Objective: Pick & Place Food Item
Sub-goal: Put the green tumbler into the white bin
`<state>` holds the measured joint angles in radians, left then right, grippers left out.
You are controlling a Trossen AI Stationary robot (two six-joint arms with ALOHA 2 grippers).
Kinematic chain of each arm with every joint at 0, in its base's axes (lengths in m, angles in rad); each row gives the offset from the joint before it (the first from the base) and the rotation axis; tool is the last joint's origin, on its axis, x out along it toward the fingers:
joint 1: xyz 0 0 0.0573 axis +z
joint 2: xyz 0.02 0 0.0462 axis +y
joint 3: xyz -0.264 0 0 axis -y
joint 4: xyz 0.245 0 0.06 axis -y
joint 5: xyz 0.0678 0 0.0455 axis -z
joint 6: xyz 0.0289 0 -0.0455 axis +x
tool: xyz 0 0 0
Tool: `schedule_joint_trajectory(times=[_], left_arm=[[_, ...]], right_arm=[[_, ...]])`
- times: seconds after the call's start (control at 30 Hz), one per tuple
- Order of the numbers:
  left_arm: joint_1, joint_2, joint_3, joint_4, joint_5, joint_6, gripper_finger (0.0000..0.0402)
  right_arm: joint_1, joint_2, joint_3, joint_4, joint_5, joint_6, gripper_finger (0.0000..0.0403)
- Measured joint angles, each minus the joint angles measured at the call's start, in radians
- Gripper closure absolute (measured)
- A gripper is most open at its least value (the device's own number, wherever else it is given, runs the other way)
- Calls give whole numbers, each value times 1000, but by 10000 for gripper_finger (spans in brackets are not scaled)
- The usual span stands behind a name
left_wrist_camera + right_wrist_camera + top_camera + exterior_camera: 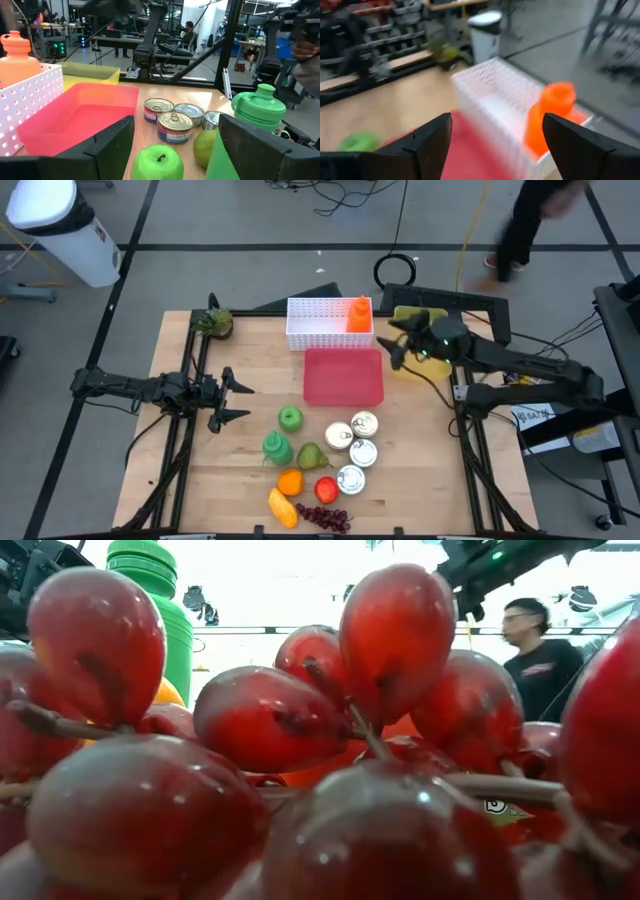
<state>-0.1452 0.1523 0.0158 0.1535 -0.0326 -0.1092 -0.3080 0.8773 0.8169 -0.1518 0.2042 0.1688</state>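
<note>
Green apple (290,418) lying on bench (180,490) just ahead of left pincer (232,402), jaws wide, empty. Likely light, stiff, glossy and slippery; best gripped across its widest middle. Right pincer (397,352) spread, empty, beside pink tray (343,377).

An orange bottle (359,315) stands upright in the white perforated basket (315,323), at its right end.
</note>
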Motion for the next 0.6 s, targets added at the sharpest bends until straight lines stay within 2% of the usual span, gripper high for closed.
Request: schedule_joint_trajectory(times=[0.1, 0.23, 0.43, 0.6], left_arm=[[0, 0, 0, 0, 0, 0, 101], [0, 0, 0, 0, 0, 0, 101], [0, 0, 0, 0, 0, 0, 100], [0, 0, 0, 0, 0, 0, 101]], right_arm=[[107, -62, -33, -60, 1, 53, 119], [259, -134, -142, 13, 1, 72, 130], [439, -226, -345, 243, 2, 81, 153], [523, -263, -525, 503, 9, 80, 174]])
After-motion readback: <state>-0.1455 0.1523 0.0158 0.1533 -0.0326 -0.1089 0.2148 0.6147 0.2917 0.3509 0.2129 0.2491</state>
